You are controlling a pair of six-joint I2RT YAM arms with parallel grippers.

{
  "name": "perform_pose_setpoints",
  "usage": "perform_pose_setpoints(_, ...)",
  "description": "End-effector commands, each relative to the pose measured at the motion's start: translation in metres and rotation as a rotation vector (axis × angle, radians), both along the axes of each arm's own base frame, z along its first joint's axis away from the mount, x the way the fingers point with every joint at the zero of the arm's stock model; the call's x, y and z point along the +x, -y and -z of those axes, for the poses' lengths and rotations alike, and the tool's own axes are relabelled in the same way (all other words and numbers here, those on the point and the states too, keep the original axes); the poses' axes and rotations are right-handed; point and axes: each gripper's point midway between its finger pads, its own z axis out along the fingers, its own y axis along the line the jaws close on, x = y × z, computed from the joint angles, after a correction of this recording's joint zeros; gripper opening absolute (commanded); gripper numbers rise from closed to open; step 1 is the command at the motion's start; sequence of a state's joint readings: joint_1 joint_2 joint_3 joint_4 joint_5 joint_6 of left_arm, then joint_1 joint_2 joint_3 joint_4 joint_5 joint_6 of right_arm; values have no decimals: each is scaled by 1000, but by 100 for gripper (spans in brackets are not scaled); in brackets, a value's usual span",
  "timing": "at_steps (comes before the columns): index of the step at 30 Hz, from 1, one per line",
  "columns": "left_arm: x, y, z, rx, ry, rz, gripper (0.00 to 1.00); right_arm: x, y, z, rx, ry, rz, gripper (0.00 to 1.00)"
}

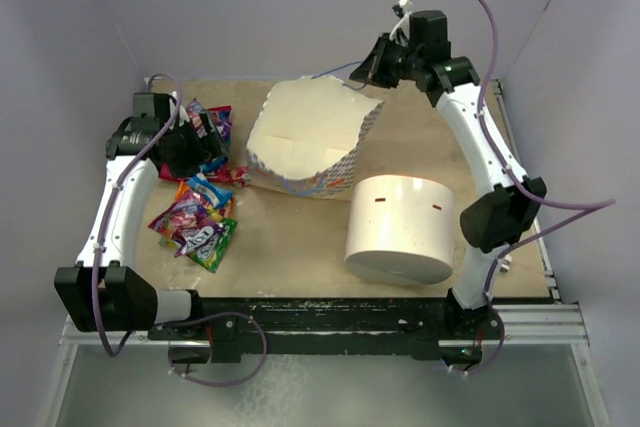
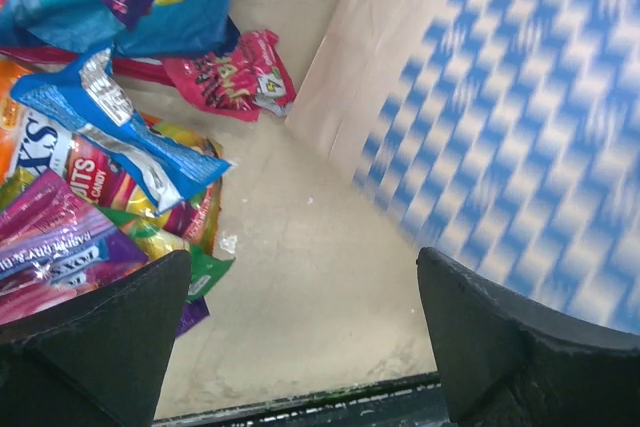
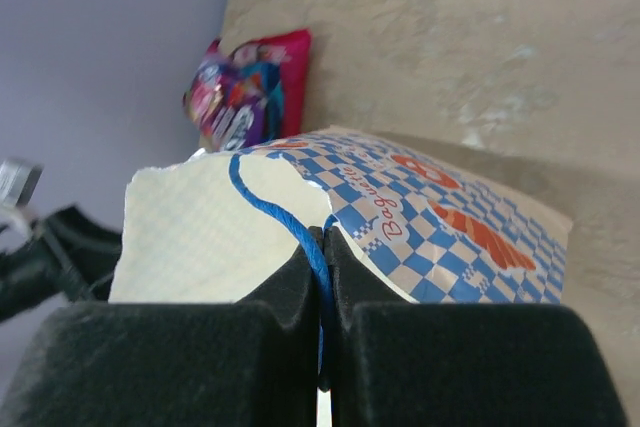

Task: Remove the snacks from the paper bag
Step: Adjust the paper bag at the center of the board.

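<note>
The paper bag (image 1: 310,147), creased, blue-and-white checkered outside and plain white inside, is set on the tan table (image 1: 290,267) directly ahead of the right gripper (image 3: 322,247). That gripper is clamped on the thin blue cord handle (image 3: 265,202), with its arm extended far and elbowed inward. The glossy, crinkled snacks (image 2: 90,147) are heaped beneath and to the near side of the left gripper (image 2: 300,287), which is angled downward, jaws apart.

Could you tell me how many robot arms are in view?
2. The left arm hovers over the snacks at left; the right arm reaches the paper bag, fingers pinching its blue cord.
</note>
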State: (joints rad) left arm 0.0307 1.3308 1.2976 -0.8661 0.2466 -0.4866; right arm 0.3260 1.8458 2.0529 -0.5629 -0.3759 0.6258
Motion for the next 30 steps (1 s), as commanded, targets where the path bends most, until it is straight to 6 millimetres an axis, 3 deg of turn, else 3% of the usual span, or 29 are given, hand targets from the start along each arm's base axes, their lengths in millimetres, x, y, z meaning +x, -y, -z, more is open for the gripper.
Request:
perform_pose_setpoints(1,-17,13,-26,-54,44,62,97,36,19,-31,51,102,57,0)
perform_pose_setpoints(5,-25,12,-39,-42,72,71,97,49,26,-23,71,74,63,0)
perform_pose_setpoints(12,-28,17,-45,-71,81,78,98,48,37,-23,68,95,63,4)
perform_pose_setpoints(13,-27,19,-47,-80,88,85,98,46,37,-22,68,94,51,10)
perform_pose_setpoints(15,-27,25,-54,-109,109,114,100,40,39,-28,61,106,14,33)
perform_pose_setpoints(21,-22,37,-81,-155,195,168,99,27,61,-49,-98,194,26,76)
perform_pose_setpoints(24,-19,41,-105,-182,251,172,99,17,77,-58,-191,227,46,100)
perform_pose_setpoints(30,-11,51,-172,-214,410,223,99,-12,122,-72,-291,235,254,100)
